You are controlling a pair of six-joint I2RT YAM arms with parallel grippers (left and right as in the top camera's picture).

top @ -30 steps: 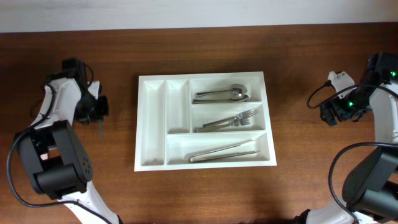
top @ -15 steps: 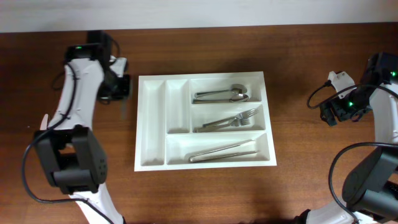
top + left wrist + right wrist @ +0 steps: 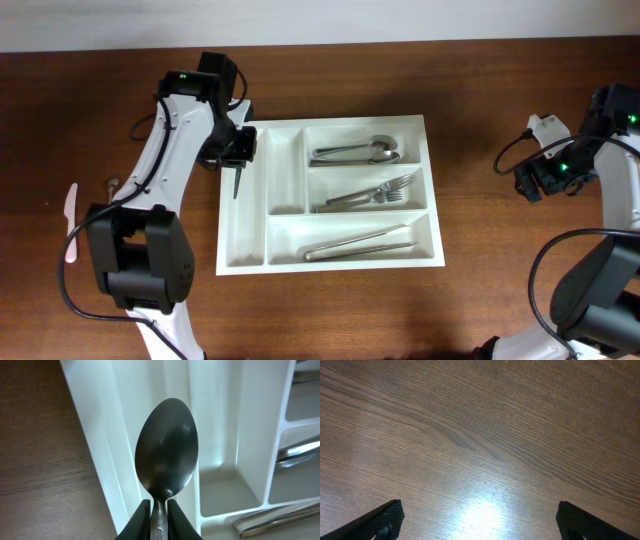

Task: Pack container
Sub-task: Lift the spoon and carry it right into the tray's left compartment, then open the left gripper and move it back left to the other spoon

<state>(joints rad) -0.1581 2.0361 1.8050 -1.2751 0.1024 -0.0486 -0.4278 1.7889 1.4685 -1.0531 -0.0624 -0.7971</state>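
A large white cutlery tray sits in the middle of a brown wooden table. The left gripper is clamped on the handle of a dark metal spoon, holding it over the tray's leftmost narrow compartment. Spoons, forks and long metal pieces lie in the three wide compartments. The right gripper, fingers spread wide, hovers above the table well to the tray's right.
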